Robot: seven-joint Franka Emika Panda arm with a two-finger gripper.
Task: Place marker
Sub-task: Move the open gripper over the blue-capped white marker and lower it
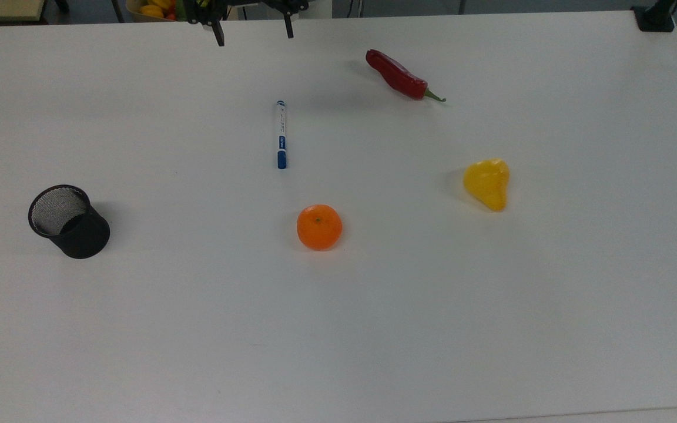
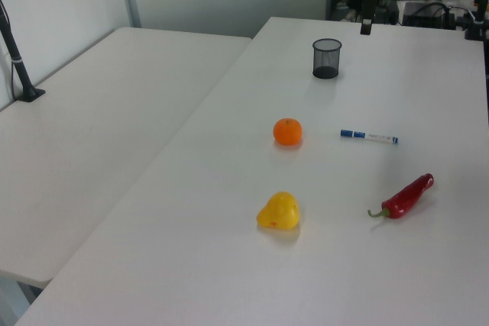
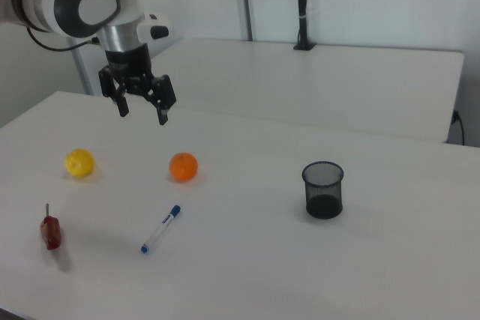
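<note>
in the top view, nearest lie the cup [image 1: 69, 221] and the orange [image 1: 319, 227] on the counter [image 1: 374, 329]. beyond them the marker [image 1: 281, 134] lies flat, untouched, blue cap toward the orange. farthest, the pincer [image 1: 252, 32] hangs above the counter edge, released and holding nothing. this looks like the approach step; next it must descend over the marker's middle, fingers straddling the barrel, then close.

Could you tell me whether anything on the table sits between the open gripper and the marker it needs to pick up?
Nothing visible does. The gripper hangs open above the table, and the marker lies flat with bare surface around it. The orange, red chili, yellow pepper and mesh pen cup all sit apart from it.
</note>
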